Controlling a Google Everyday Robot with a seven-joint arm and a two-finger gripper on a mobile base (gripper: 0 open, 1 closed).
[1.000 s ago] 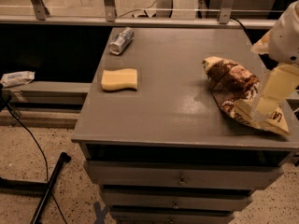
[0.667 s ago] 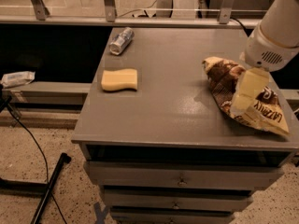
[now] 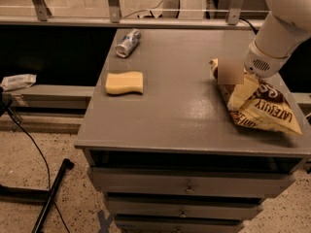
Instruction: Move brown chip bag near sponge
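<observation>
At table [image 3: 184, 106] right, tool [image 3: 239, 91] over brown chip bag [image 3: 267, 109], grip cannot be told, sponge [image 3: 125, 82] well apart.

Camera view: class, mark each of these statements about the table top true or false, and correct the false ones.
1. The sponge lies on the left part of the table. True.
2. The silver can stands upright beside the chip bag. False: it lies on its side near the far left corner, behind the sponge.
3. The gripper is down at the brown chip bag on the table's right side. True.
4. The brown chip bag touches the sponge. False: they lie well apart, with bare table between them.
</observation>
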